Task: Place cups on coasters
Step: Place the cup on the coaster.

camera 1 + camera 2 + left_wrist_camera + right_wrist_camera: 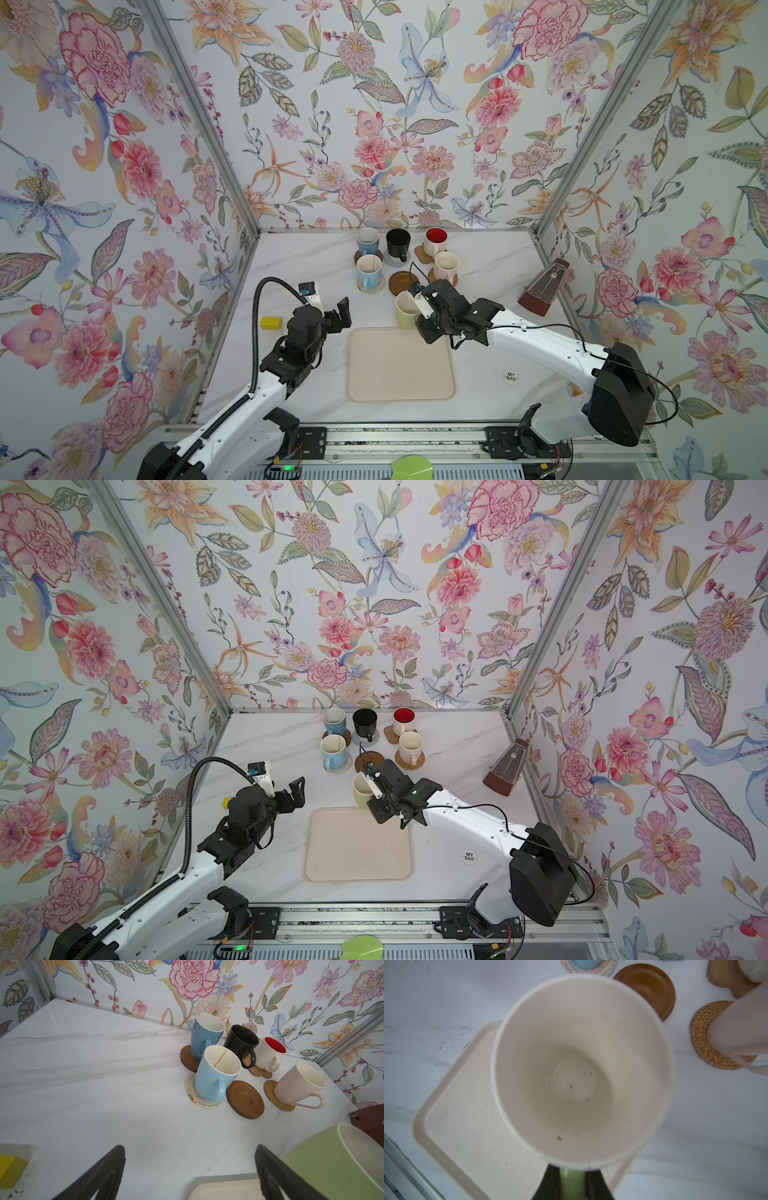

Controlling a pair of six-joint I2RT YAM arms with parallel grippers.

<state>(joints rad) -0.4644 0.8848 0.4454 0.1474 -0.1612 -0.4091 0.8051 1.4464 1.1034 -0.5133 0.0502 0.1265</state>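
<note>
One cup is not yet seated. Over the far edge of the tray [395, 374], the right gripper [572, 1184] pinches the pale green mug [405, 314] by its handle, upright, ready for setting down; the mug lies at its ten o'clock. The left gripper [190, 1151] hangs spread, idle. At the mug's twelve o'clock, near, waits the empty brown coaster [401, 282].

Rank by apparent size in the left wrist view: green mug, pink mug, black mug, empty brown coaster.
1. Green mug, nearest the camera and cropped, so inflated.
2. Pink mug.
3. Black mug and brown coaster: too alike to rank.
</note>
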